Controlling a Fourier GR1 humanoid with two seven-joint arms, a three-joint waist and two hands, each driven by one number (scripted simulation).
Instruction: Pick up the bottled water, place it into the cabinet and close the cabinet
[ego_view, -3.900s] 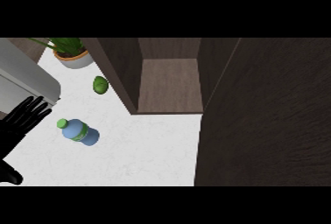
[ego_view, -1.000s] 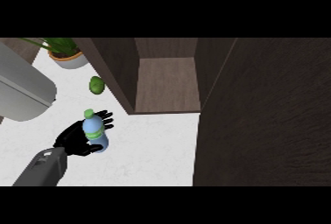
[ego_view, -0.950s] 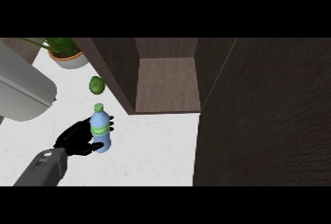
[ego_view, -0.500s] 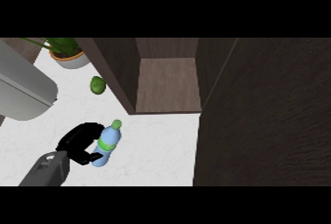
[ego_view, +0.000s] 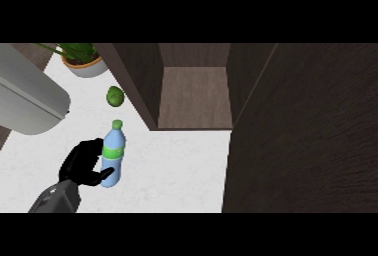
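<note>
left hand (ego_view: 83, 165): fingers curled round clear blue plastic water bottle with green cap (ego_view: 113, 150), beside palm | open dark wooden cabinet (ego_view: 193, 100): ahead-right of hand | risk: bottle clips cabinet's near wall; low hold may let it tip

Left robot hand (ego_view: 81, 166) grips bottled water (ego_view: 113, 151) (cabinet (ego_view: 193, 97) open).

1 bottle (ego_view: 112, 155), 1 cabinet (ego_view: 193, 97), 1 plant (ego_view: 80, 59)
</note>
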